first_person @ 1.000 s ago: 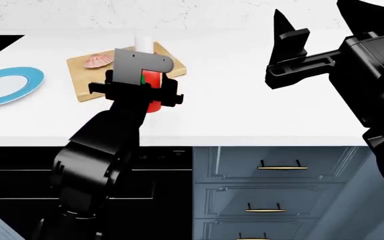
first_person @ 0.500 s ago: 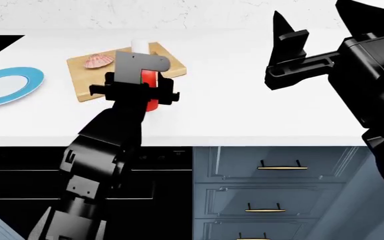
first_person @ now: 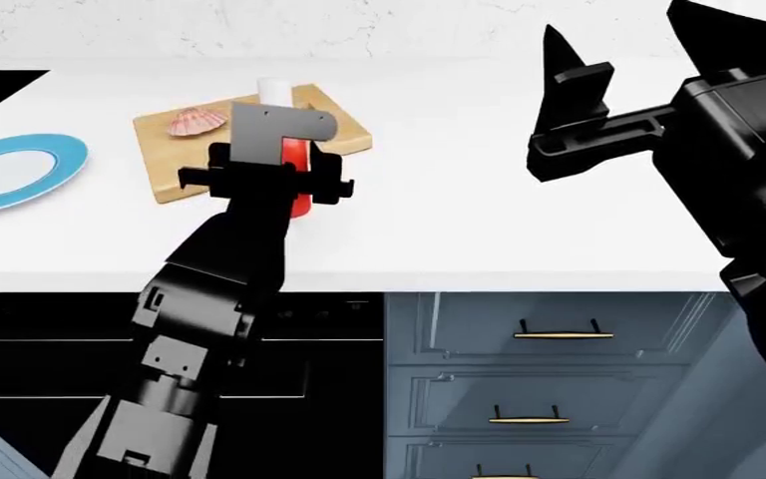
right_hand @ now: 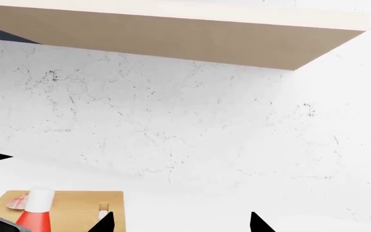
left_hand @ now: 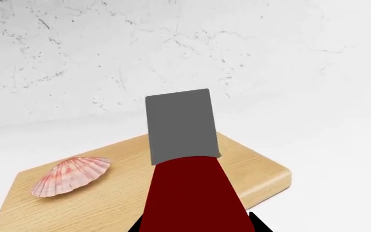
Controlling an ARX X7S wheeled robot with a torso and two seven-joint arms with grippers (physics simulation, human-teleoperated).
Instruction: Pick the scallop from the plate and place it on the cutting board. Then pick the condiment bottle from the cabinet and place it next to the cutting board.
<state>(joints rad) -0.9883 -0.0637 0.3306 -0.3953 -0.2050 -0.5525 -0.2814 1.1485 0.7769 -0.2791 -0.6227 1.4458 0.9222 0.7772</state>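
My left gripper (first_person: 283,182) is shut on the red condiment bottle (first_person: 300,205), held upright over the counter at the near right edge of the cutting board (first_person: 177,165). Its white cap (first_person: 274,90) shows above the wrist. In the left wrist view the bottle (left_hand: 195,198) fills the space between the jaws, its cap (left_hand: 180,125) looking grey. The pink scallop (first_person: 196,121) lies on the board's far left part, and it (left_hand: 69,175) shows on the board (left_hand: 256,171) there too. The blue-rimmed plate (first_person: 37,170) lies bare at the left. My right gripper (first_person: 582,95) hangs open, high over the right counter.
The white counter (first_person: 490,220) runs to a marbled back wall. Blue-grey drawers (first_person: 557,334) with brass handles sit below at the right, a dark opening (first_person: 37,339) below at the left. The right wrist view shows a wall cabinet's underside (right_hand: 172,38) and the board (right_hand: 76,208).
My left gripper has carried the bottle a little farther from me and to the left, closer to the board's edge. The right arm has barely moved.
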